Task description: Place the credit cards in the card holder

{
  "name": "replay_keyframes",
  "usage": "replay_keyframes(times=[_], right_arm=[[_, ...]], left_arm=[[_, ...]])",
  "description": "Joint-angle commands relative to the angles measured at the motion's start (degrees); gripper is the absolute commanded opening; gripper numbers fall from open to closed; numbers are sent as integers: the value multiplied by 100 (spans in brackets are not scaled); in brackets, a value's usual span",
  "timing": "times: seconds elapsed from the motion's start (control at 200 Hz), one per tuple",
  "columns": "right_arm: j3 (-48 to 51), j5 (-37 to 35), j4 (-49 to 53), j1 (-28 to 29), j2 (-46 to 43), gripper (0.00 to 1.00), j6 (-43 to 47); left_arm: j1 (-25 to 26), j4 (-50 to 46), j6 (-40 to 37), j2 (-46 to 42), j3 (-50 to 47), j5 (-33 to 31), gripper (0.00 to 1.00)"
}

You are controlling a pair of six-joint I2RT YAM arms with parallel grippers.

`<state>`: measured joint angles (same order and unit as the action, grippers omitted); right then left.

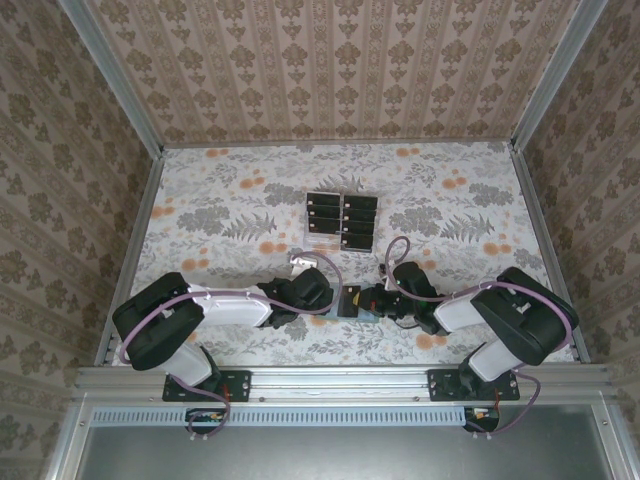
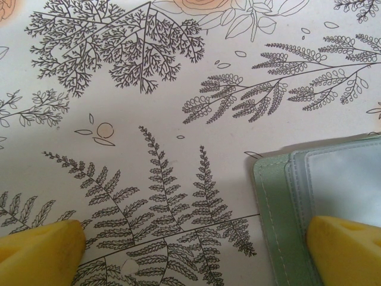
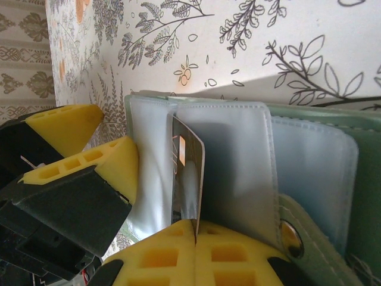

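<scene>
Pinching credit card (image 3: 189,173) edge-on, lengthwise toward card holder (image 3: 309,155): right gripper (image 3: 195,233); left gripper (image 2: 193,247) agape.

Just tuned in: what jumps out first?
The right claw is shut on a card, edge-on at the clear pockets of the green holder, near-centre of the table. The open left claw flanks it, one finger over the holder's edge. Farther back stands a rack of black cards.

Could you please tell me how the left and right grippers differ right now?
The left gripper is open and empty; the right gripper is shut on a credit card. The left straddles the edge of the card holder; the right holds the card at its clear pocket. Both have yellow fingers.
</scene>
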<state>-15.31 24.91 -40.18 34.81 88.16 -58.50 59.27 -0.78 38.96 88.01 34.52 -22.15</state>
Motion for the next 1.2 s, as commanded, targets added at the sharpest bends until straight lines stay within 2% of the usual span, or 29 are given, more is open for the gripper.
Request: replay_keyframes(times=[0.0, 0.29, 0.495, 0.62, 0.7, 0.815, 0.91, 1.005, 1.195], right_arm=[[41, -364, 881, 100, 317, 0, 111], [6, -359, 1002, 151, 318, 0, 145], [-63, -498, 1900, 108, -405, 39, 353], [-170, -675, 2855, 57, -1204, 51, 568], [-304, -849, 3533, 25, -1657, 55, 726], [-508, -1057, 4312, -9, -2165, 55, 931], [-692, -1154, 4691, -19, -2329, 49, 1051], [-845, -1136, 4740, -18, -2248, 39, 1078], [-1143, -1058, 4562, 36, -1854, 27, 1017]], left_arm=[[-39, -672, -13, 341, -317, 105, 100], [-46, -669, -7, 345, -318, 111, 100], [-46, -661, 33, 297, -358, 128, 100], [-53, -673, 58, 192, -360, 158, 100], [-80, -687, 59, 114, -363, 167, 100], [-126, -707, 59, -82, -351, 223, 100], [-208, -743, 15, -290, -341, 273, 100], [-302, -790, -36, -532, -352, 331, 100], [-518, -869, -128, -1000, -441, 452, 100]])
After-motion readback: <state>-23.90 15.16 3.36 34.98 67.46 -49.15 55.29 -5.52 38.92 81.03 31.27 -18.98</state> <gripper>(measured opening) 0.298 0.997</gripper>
